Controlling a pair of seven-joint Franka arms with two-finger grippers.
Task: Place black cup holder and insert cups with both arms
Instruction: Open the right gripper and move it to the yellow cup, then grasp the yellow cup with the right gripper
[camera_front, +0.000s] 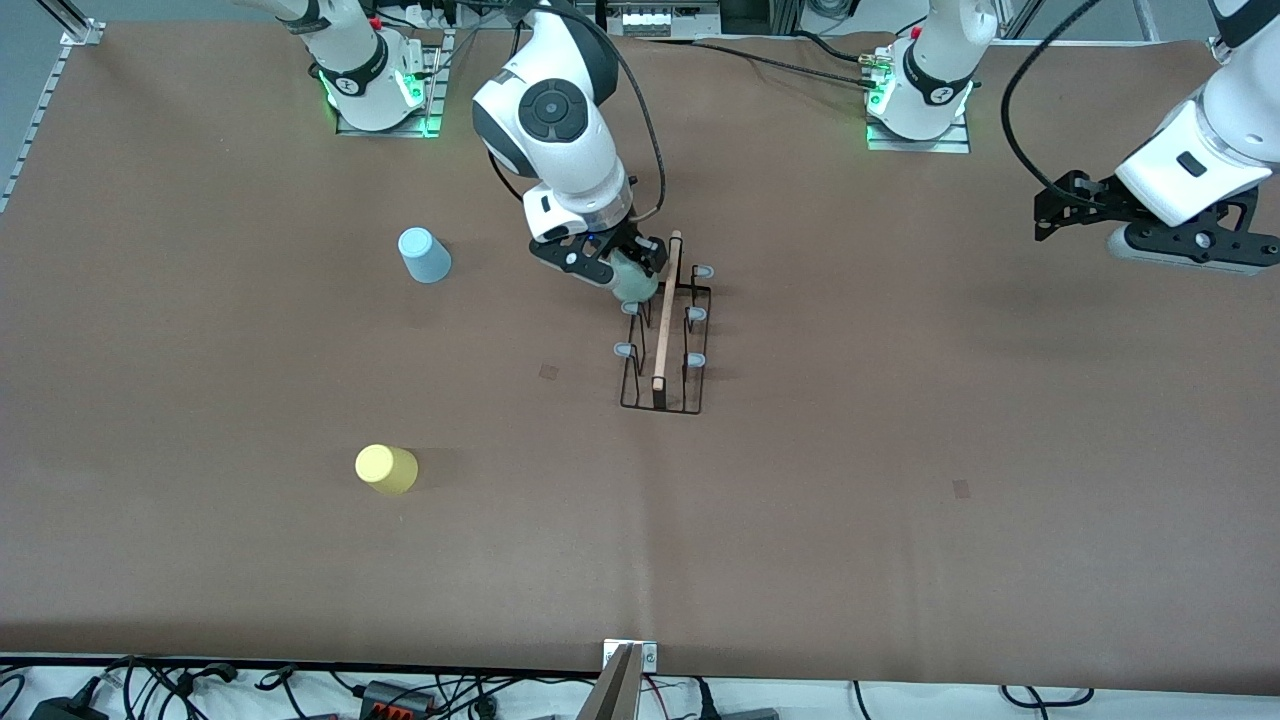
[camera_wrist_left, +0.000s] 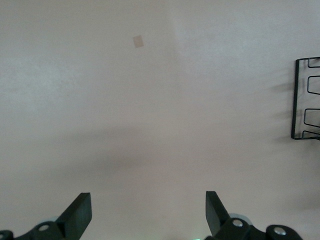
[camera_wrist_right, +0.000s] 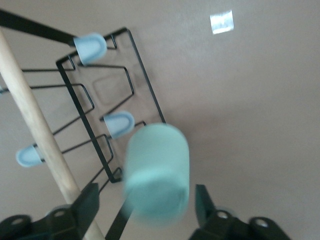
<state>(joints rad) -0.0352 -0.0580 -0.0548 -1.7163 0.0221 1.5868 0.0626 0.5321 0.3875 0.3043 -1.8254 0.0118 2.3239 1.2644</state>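
The black cup holder (camera_front: 665, 340) stands mid-table, its wooden rod handle (camera_front: 667, 310) on top and pale blue-tipped prongs at both sides. My right gripper (camera_front: 612, 268) hangs over the holder's end nearest the robot bases. Its fingers are open, and the grey-green cup (camera_front: 632, 280) sits between them with a gap on each side. The right wrist view shows that cup (camera_wrist_right: 157, 170) blurred between the fingers of the right gripper (camera_wrist_right: 146, 200), beside the holder's wire (camera_wrist_right: 145, 75) and handle (camera_wrist_right: 40, 127). My left gripper (camera_front: 1060, 210) waits open over bare table at the left arm's end; the left gripper (camera_wrist_left: 148, 210) holds nothing.
A light blue cup (camera_front: 425, 256) stands toward the right arm's end. A yellow cup (camera_front: 387, 468) stands nearer the front camera. The holder's edge (camera_wrist_left: 294, 100) shows in the left wrist view. Cables and a bracket (camera_front: 628, 660) line the table's front edge.
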